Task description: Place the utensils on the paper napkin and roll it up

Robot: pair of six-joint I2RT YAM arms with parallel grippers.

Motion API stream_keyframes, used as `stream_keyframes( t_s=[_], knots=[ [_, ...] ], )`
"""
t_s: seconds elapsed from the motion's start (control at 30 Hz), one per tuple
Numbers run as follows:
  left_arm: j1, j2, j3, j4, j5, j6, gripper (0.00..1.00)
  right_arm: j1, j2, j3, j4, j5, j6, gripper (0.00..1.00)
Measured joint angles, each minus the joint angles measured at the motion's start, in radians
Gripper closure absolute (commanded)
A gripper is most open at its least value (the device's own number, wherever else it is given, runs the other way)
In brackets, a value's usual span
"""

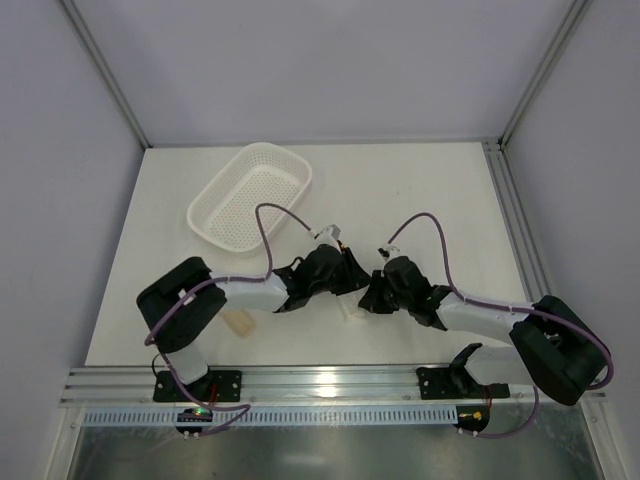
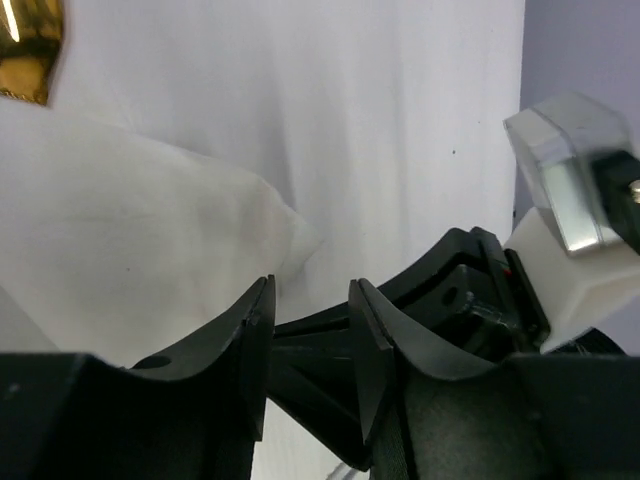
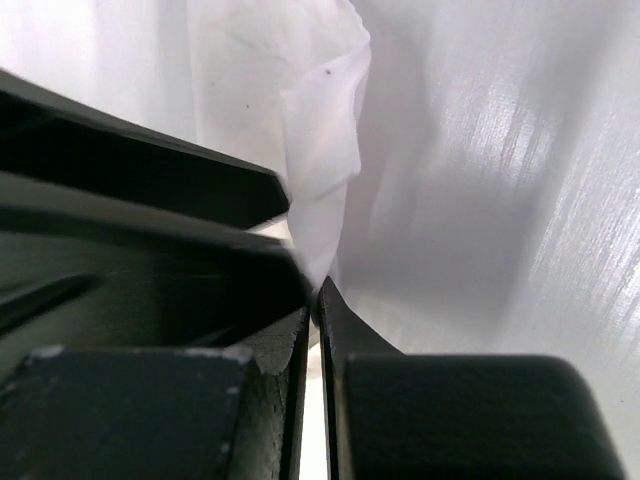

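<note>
The right end effector (image 3: 312, 300) is closed on a fold of the paper napkin (image 3: 320, 130), which lies crumpled on the counter (image 2: 400, 120); the left end effector (image 2: 310, 330) stands open beside it, the gold-bowled spoon (image 2: 25, 50) at the napkin's far edge

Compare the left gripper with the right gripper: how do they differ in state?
The left gripper has its jaws apart; the right gripper has them pressed shut. Nothing shows between the left gripper's jaws, and the paper napkin lies just beside it; the right gripper pinches a fold of that napkin. Both are black and sit close together, low over the table.
</note>
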Motion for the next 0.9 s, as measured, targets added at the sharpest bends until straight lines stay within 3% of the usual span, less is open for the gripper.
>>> stream_keyframes(
  t_s=[0.17,0.47,0.73,0.9],
  knots=[
    [0.006,-0.124,0.028,-0.115,-0.032,0.034,0.54,0.000,0.000,-0.011,0.017,0.003,0.027,0.94],
    [0.009,-0.308,-0.048,-0.238,-0.086,0.035,0.64,0.000,0.064,0.000,0.092,-0.023,0.056,0.94],
    [0.014,-0.332,-0.129,-0.272,-0.059,0.031,0.70,0.025,0.156,0.061,0.129,-0.031,0.084,0.94],
    [0.011,-0.252,-0.126,-0.212,-0.004,0.029,0.72,0.054,0.153,0.060,0.130,-0.007,0.101,0.94]
  ],
)
